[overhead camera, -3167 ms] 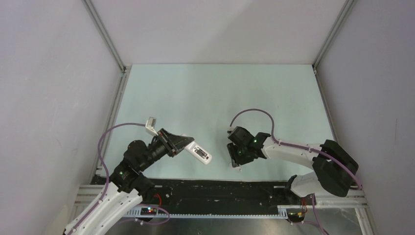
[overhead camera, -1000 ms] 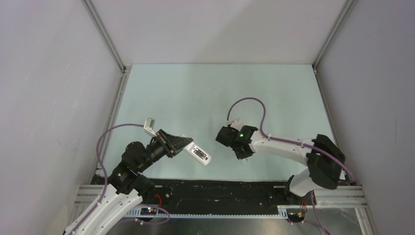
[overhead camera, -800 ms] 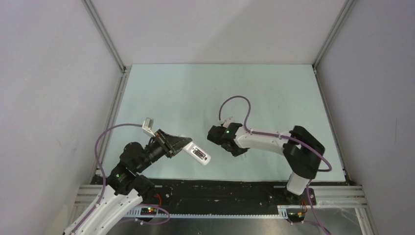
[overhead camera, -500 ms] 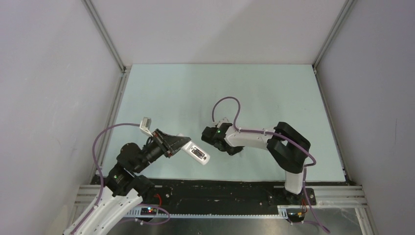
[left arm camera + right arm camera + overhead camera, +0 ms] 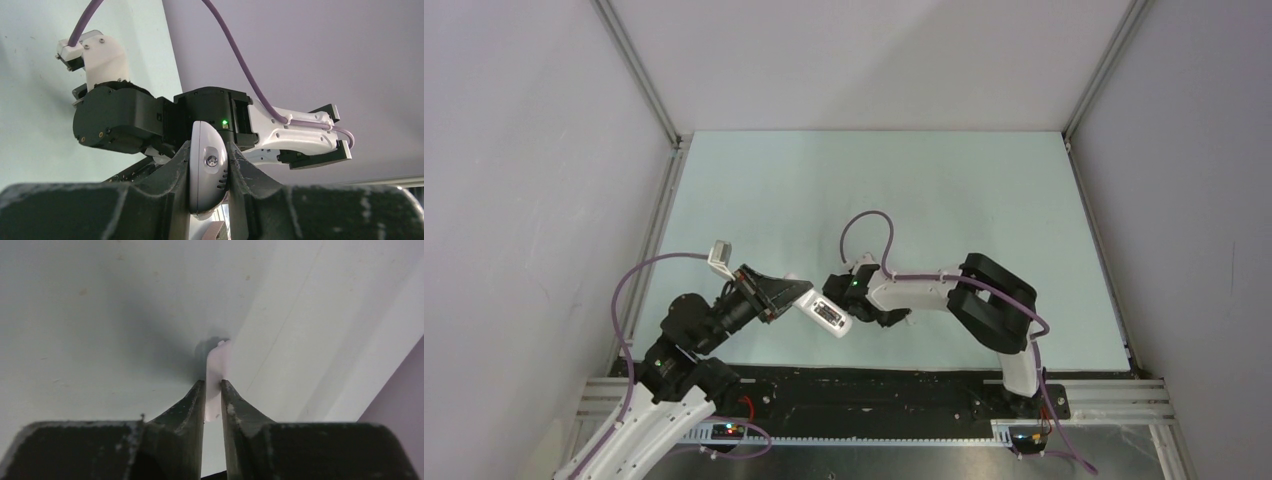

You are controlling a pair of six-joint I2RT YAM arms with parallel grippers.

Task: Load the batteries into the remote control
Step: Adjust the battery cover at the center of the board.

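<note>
My left gripper (image 5: 790,297) is shut on the white remote control (image 5: 827,314) and holds it tilted above the table near the front. In the left wrist view the remote (image 5: 207,170) sits end-on between the fingers (image 5: 176,165). My right gripper (image 5: 884,317) is close to the remote's right side. In the right wrist view it (image 5: 213,386) is shut on a thin white flat cover piece (image 5: 217,371), seen edge-on just above the table. The right wrist (image 5: 130,120) fills the left wrist view behind the remote. Batteries are in view in the remote's open compartment.
The pale green table (image 5: 924,200) is enclosed by grey walls on three sides, with metal corner posts (image 5: 639,75). A black strip (image 5: 874,385) runs along the near edge by the arm bases. Purple cables (image 5: 869,225) loop above both wrists.
My right arm has turned its gripper beside the remote and shut it on the white piece. My left arm and the remote have hardly moved.
</note>
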